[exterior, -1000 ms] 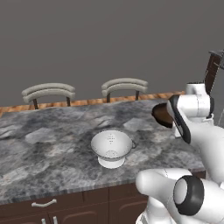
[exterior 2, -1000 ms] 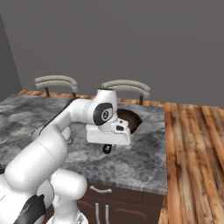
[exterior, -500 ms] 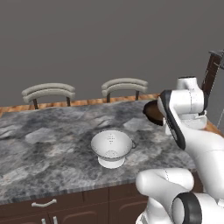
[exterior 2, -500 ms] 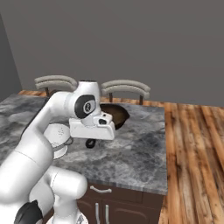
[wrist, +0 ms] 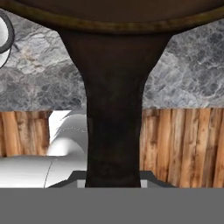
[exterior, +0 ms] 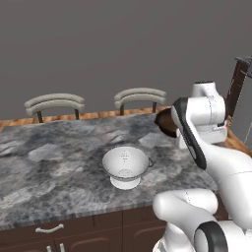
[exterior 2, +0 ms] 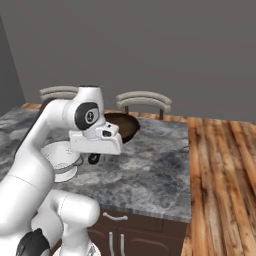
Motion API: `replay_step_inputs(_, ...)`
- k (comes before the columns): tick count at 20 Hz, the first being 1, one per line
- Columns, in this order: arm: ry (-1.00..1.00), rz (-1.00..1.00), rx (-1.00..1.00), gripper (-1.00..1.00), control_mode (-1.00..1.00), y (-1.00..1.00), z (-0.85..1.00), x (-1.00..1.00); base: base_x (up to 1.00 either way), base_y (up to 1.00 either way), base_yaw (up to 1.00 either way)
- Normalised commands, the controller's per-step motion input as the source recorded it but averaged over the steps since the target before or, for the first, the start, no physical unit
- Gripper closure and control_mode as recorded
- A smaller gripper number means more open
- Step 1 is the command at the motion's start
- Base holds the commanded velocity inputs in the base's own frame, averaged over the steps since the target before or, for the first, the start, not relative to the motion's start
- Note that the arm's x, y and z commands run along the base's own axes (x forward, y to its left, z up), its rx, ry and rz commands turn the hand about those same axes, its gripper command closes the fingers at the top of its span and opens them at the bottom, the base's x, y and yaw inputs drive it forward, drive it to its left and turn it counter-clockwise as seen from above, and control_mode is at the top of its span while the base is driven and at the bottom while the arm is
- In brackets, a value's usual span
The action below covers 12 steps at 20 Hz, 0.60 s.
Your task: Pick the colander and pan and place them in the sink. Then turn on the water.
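While the pan (exterior 2: 122, 126) hangs lifted above the grey-veined marble tabletop (exterior: 59, 157), its short dark handle (wrist: 114, 113) runs straight down the hand view into the pincer (wrist: 113, 181), which is clamped on that handle; the fingertips themselves are mostly hidden behind it. The pan is a shallow round dish, matt brown-black with a slightly lighter rim, and in the right base view it sits just past the white wrist, at about 3 o'clock from it. In the left base view a dark sliver of it peeks out at 9 o'clock of the arm's upper joint. The colander (exterior: 125, 166) stands upright on its ring foot near the front edge of the tabletop, a smooth white rounded bowl with tiny perforations and a small side handle; it lies well apart from the pan, at roughly 7 o'clock of it in the left base view. Two grey curved chair backs (exterior: 140, 96) rise behind the far edge, and wooden plank flooring (exterior 2: 220, 165) lies to the right. Compared with half a second ago, the arm has swung further toward the colander's side and the pan has travelled with it, while the colander has not moved
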Motion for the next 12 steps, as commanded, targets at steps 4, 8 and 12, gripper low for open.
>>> replay_step_inputs(4, 0.0, 0.0, 0.0, 1.0, -1.0, 0.22, 0.23, 0.0, 0.0, 0.0, 0.0)
replay_step_inputs(8, 0.0, 0.0, 0.0, 1.0, -1.0, 0.34, 0.16, 0.05, 0.0, 0.0, 0.0)
replay_step_inputs(12, 0.0, 0.0, 0.0, 1.0, -1.0, 0.34, 0.05, 0.0, 0.0, 0.0, 0.0)
